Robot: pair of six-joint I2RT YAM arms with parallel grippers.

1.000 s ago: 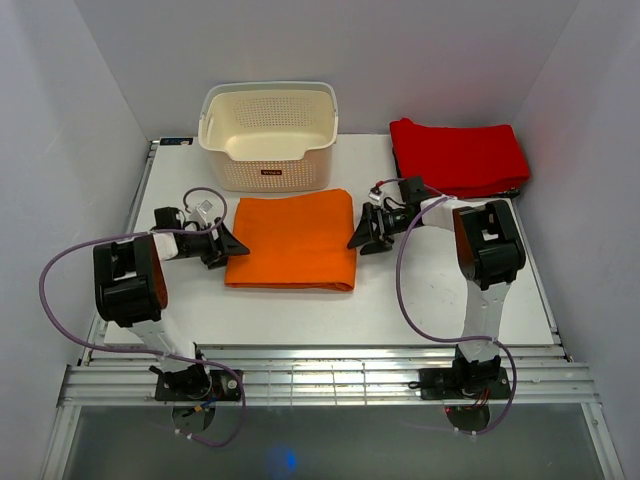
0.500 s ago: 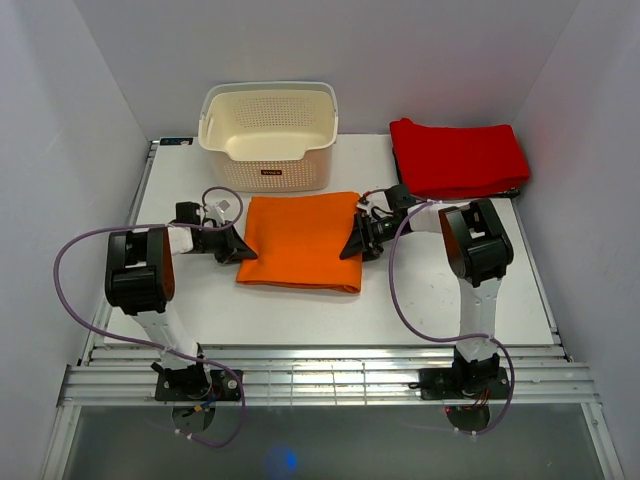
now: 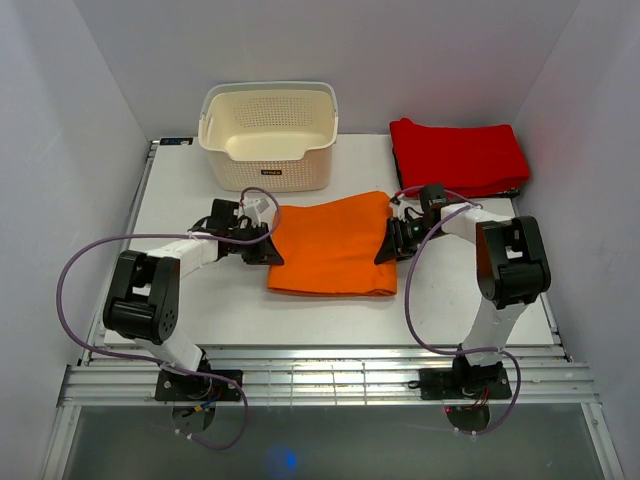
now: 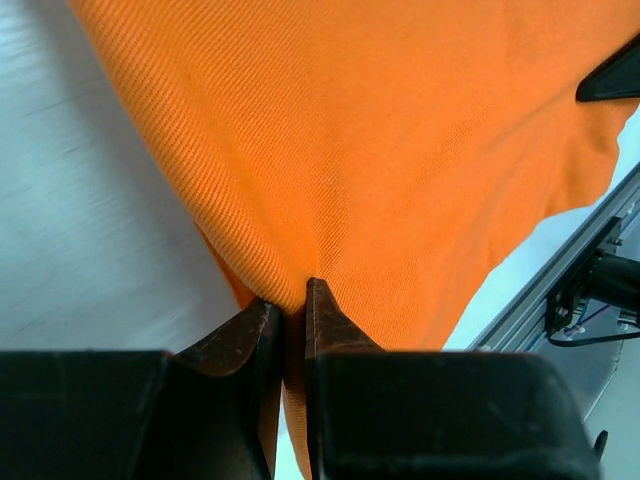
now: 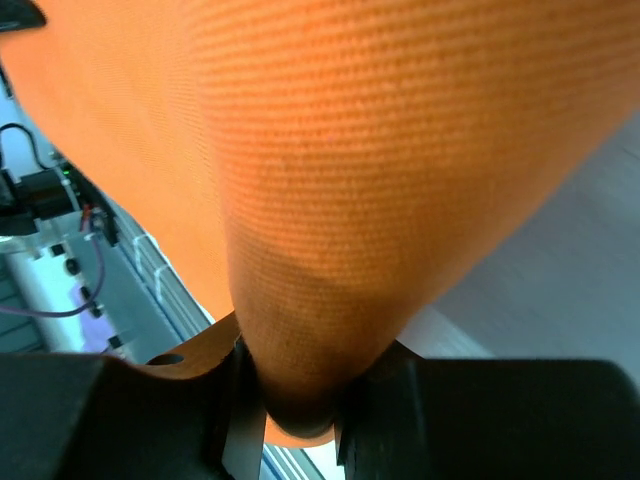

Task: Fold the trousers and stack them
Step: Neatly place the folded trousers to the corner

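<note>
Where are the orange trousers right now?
In the top view, the trousers lie folded mid-table, just in front of the basket, pinched at each side by the left gripper and right gripper.

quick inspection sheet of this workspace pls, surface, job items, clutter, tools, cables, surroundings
surface: white table, bare patches look clean
job's things: orange trousers folded into a rectangle mid-table, held at both side edges
clutter: cream perforated basket at the far edge, nothing seen inside; folded red cloth at the far right corner
grippers: left tool shut on the trousers' left edge; right tool shut on the right edge
cables: purple cables loop loose beside each arm, not snagged on anything seen
surroundings: plain white walls; metal rail at the near edge
</note>
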